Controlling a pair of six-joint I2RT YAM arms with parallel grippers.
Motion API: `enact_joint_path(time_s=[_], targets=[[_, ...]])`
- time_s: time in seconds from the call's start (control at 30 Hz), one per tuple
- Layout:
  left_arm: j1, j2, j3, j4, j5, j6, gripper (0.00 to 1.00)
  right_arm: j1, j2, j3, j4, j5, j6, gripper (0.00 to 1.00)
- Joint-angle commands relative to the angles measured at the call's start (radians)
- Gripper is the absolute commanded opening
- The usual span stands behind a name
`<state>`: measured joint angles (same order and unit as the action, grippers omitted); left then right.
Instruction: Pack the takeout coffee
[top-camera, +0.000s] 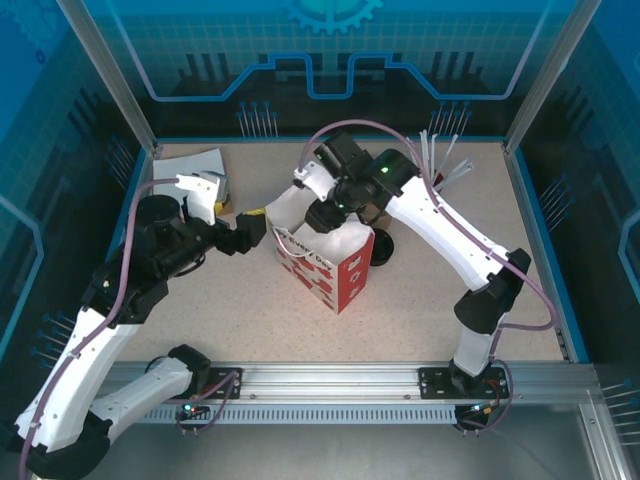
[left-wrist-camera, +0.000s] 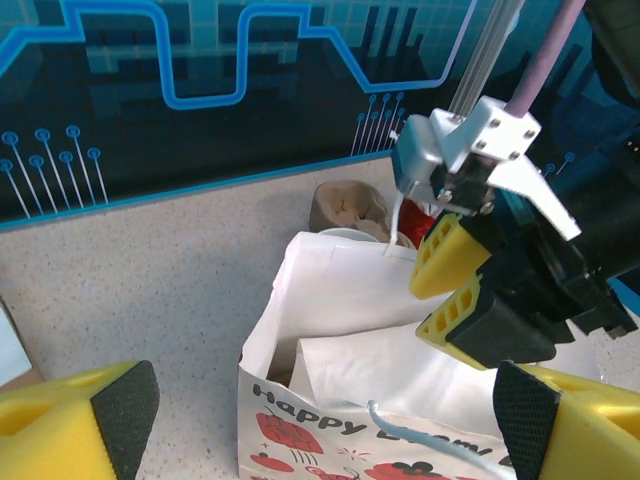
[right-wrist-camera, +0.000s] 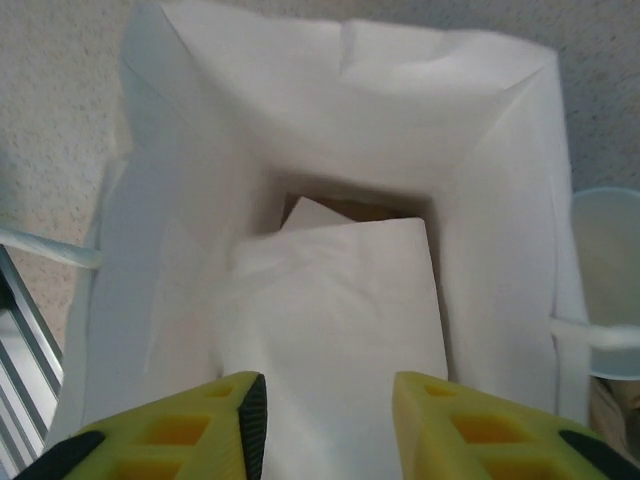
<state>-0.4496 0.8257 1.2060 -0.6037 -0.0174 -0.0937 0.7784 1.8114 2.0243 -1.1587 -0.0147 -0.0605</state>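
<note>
Right wrist: my right claw (right-wrist-camera: 322, 400) hangs half-open, empty, over paper bag (right-wrist-camera: 480, 200) above napkin (right-wrist-camera: 330, 310); left claw (left-wrist-camera: 325, 415) wide, probably steadying it.

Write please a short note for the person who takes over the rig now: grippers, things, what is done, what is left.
Left gripper: open, empty, at the left side of the bag.
Right gripper: jaws apart, nothing between them, over the bag's mouth.
Cup: outside the bag, close beside it, no lid on.
Lid: seems to lie on the table, right of the bag.
Done: a white napkin lies in the bag.
Left: lid on cup, cup into bag.
</note>
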Motion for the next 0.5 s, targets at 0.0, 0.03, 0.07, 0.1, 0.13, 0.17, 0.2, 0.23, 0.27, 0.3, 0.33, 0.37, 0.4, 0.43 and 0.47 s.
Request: enact_joint_path(time_s=[0.0,0.03,0.07,0.1,0.13,0.17,0.2,0.23,0.27,0.3,0.33,0.37,0.4,0.43,0.47], targets=[[0.002,-0.011,-0.005,-0.008,-0.035,-0.029,0.9,0.012,0.04,0.002,-0.052,0.017,0.013,0.37],[0.002,-0.013,-0.003,-0.009,-0.037,-0.028,0.9,0.013,0.052,0.001,-0.058,0.021,0.017,0.36],[0.002,-0.014,-0.002,-0.011,-0.038,-0.028,0.91,0.013,0.062,0.001,-0.065,0.019,0.019,0.35],[0.001,-0.015,-0.001,-0.013,-0.041,-0.026,0.91,0.012,0.067,0.001,-0.066,0.021,0.022,0.34],[0.002,-0.016,0.001,-0.017,-0.043,-0.024,0.9,0.012,0.07,0.001,-0.067,0.026,0.025,0.34],[0.001,-0.018,0.003,-0.023,-0.051,-0.026,0.91,0.012,0.066,0.006,-0.067,0.027,0.028,0.34],[0.002,-0.017,0.005,-0.031,-0.057,-0.027,0.91,0.012,0.06,0.01,-0.064,0.028,0.031,0.34],[0.002,-0.014,0.007,-0.04,-0.062,-0.033,0.91,0.013,0.048,0.015,-0.057,0.027,0.036,0.34],[0.002,-0.012,0.009,-0.05,-0.065,-0.045,0.91,0.012,0.029,0.022,-0.047,0.026,0.04,0.35],[0.002,-0.01,0.011,-0.057,-0.071,-0.056,0.91,0.009,0.01,0.024,-0.037,0.022,0.043,0.36],[0.0,-0.01,0.012,-0.066,-0.073,-0.074,0.91,0.007,-0.016,0.026,-0.026,0.021,0.049,0.36],[0.002,-0.01,0.01,-0.068,-0.074,-0.096,0.91,0.001,-0.046,0.027,-0.015,0.016,0.054,0.38],[0.002,-0.01,0.009,-0.075,-0.078,-0.117,0.91,-0.003,-0.069,0.024,-0.005,0.008,0.059,0.41],[0.002,-0.008,0.011,-0.084,-0.082,-0.138,0.91,-0.009,-0.099,0.021,0.003,0.0,0.06,0.43],[0.002,-0.006,0.013,-0.097,-0.092,-0.163,0.91,-0.015,-0.13,0.016,0.008,-0.006,0.065,0.45]])
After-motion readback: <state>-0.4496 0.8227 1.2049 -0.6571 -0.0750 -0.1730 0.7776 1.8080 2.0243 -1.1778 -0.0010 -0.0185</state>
